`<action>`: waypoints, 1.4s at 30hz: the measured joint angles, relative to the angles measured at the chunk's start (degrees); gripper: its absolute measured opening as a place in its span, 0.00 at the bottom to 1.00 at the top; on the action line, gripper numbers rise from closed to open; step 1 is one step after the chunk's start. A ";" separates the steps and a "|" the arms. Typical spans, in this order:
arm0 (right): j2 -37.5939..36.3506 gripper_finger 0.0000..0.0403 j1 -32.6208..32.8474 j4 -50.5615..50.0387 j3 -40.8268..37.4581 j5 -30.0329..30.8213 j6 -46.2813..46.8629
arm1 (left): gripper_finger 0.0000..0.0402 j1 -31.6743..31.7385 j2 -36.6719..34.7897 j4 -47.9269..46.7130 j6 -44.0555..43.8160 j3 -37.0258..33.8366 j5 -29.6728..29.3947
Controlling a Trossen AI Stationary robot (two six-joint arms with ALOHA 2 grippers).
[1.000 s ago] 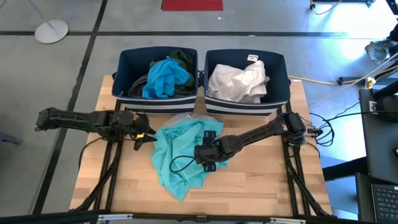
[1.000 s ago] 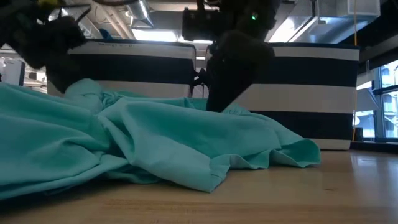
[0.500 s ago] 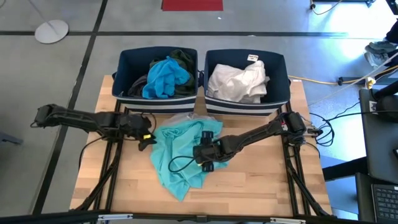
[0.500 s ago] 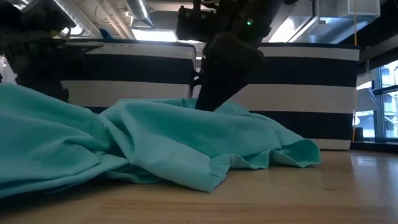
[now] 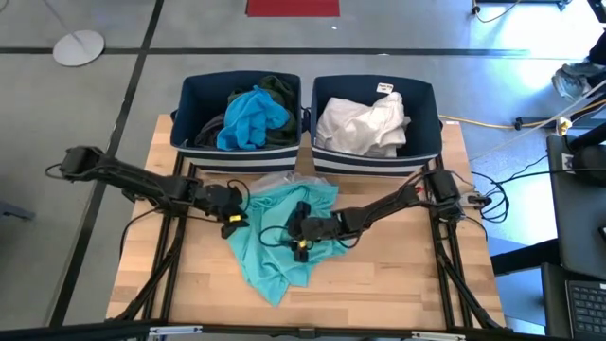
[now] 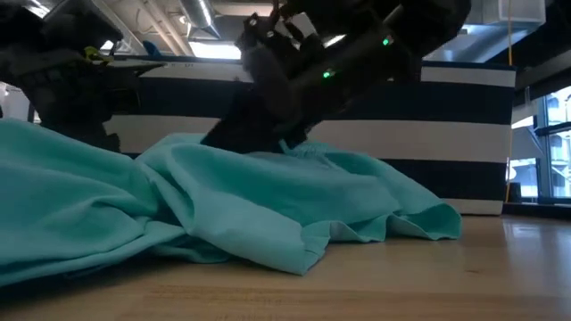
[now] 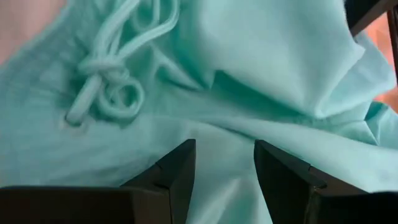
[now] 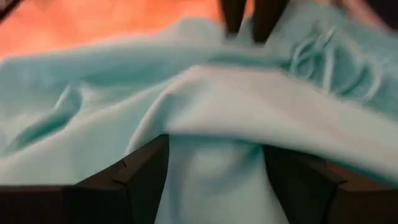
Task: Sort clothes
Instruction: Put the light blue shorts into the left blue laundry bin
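A turquoise garment [image 5: 275,237] lies crumpled on the wooden table in front of the two bins. Its knotted drawstring [image 7: 102,93] shows in the left wrist view. My left gripper [image 5: 234,220] is open at the garment's left edge, its fingers over the cloth [image 7: 222,171]. My right gripper [image 5: 296,239] is open and low over the garment's middle, a raised fold [image 8: 211,93] just beyond its two fingers. The left bin [image 5: 194,152] holds blue and dark green clothes [image 5: 251,114]. The right bin [image 5: 426,142] holds white clothes [image 5: 365,123]. My left gripper slants down from the table's left to the garment's left edge [image 7: 224,134], near the drawstring; whether its open fingers touch the cloth I cannot tell. My right gripper slants down from the table's right onto the garment's middle. Its open fingers [image 8: 146,174] stand on either side of turquoise cloth; whether they touch it I cannot tell.
The two navy bins with white stripes stand side by side at the table's far edge. Bare wood [image 5: 398,275] lies to the near right and the near left [image 5: 180,275] of the garment. A black cable [image 5: 275,248] loops over the cloth beside the right gripper.
My left gripper has gone toward the table's right and a little nearer, reaching the garment's left edge. My right gripper has gone toward the table's left across the garment and tipped more level. The garment's middle fold lies about where it was.
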 joint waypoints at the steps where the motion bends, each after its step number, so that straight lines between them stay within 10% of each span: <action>1: 0.30 0.65 -0.05 0.60 0.04 0.40 -0.03 | 0.39 -0.13 1.23 1.56 0.58 -0.02 -0.15; 28: 18.76 0.63 -2.40 5.51 17.06 5.67 -12.40 | 0.39 -0.74 25.47 30.86 3.07 0.09 -0.34; 38: 19.43 0.08 -2.49 1.08 18.12 6.73 -13.80 | 0.39 -0.99 19.54 23.92 3.36 2.52 1.95; 42: 18.98 0.08 -2.71 -1.50 18.03 7.35 -13.14 | 0.39 -1.18 12.27 12.66 3.92 5.50 4.23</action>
